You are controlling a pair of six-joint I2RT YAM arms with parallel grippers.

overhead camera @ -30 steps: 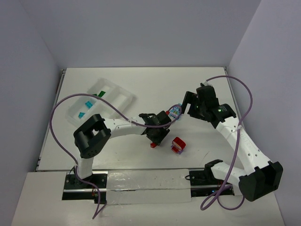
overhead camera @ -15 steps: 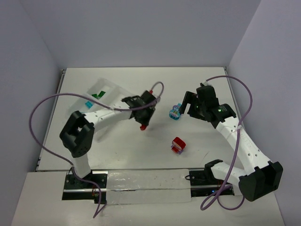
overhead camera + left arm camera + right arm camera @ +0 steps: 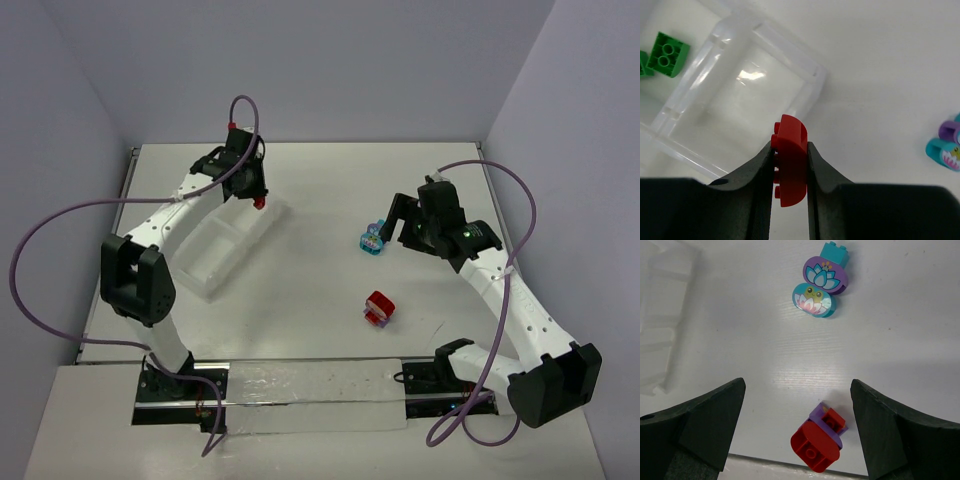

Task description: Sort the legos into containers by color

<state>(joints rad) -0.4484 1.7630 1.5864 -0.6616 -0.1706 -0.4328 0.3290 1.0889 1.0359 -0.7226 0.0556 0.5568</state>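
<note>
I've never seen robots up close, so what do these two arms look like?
The left arm and right arm have white segments joined by chunky black joints. A purple cable loops loosely along each. Their fingers are smooth, curved and black.

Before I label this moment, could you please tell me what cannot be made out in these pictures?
- Top view: the left arm covers the left part of the tray, hiding its contents.
- Left wrist view: one green brick is cut by the left edge, the teal-purple cluster by the right.
- Left wrist view: the left gripper hides the red brick's sides.
- Right wrist view: the tray is a pale blur at the left edge.
</note>
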